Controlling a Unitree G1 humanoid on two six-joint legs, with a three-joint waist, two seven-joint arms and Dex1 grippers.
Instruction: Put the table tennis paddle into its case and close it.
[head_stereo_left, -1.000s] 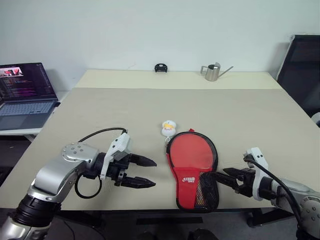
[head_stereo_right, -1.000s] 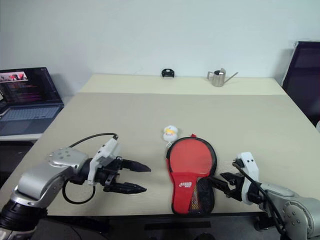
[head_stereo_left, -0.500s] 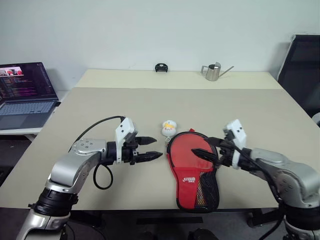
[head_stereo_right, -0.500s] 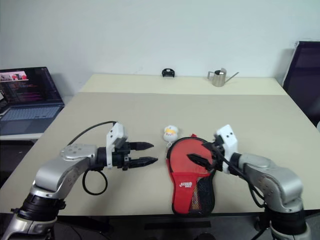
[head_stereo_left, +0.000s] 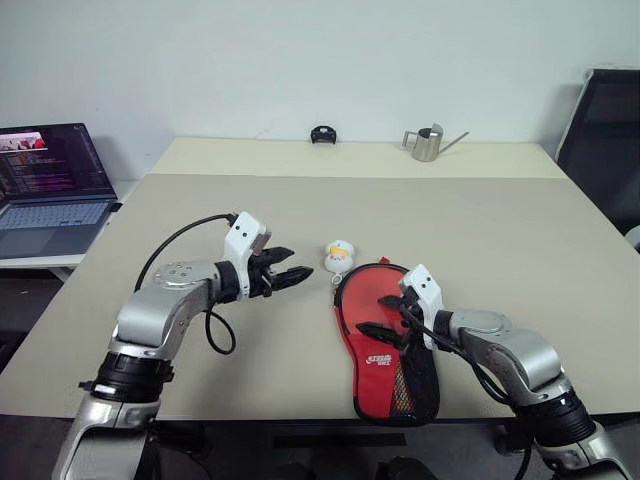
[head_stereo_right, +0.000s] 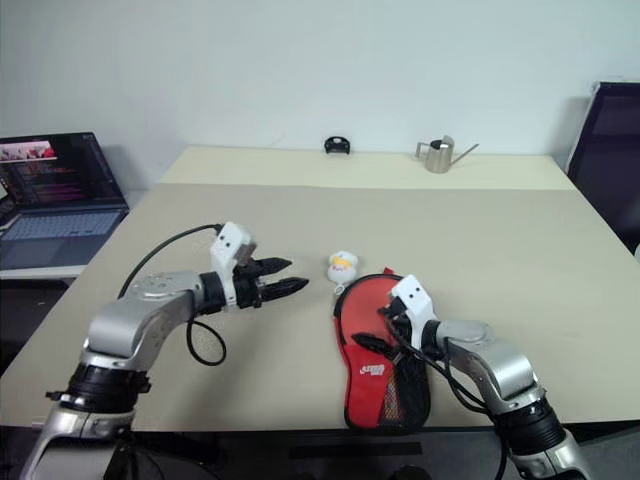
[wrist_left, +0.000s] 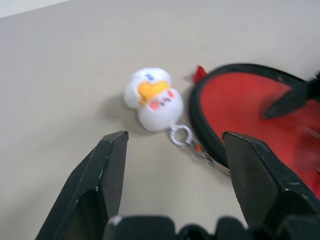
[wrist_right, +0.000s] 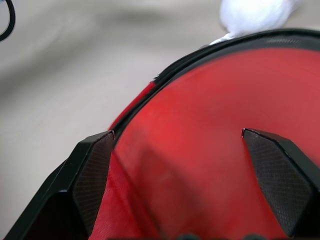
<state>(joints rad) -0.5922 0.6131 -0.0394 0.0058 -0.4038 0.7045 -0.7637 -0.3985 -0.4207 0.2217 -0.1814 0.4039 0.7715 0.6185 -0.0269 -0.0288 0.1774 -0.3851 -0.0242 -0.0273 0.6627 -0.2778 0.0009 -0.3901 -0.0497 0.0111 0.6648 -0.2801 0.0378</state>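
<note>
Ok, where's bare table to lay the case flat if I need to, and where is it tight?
Bare table runs wide between the case and the far watering can, and along the near edge under the left gripper. Tight spot: the plush keychain at the case's top, with the right gripper over the case.

The case (head_stereo_left: 387, 340) lies flat on the table near its front edge, red side up. It is a paddle-shaped soft pouch: a round red upper part edged with a black zipper band, narrowing toward the front edge into a neck with a white logo and a black mesh pocket. The round end points away toward the far side of the table, the narrow end toward the near edge. A small metal ring and clip sit at its upper left rim in the left wrist view, joining it to a little white plush charm just beside it.
</note>
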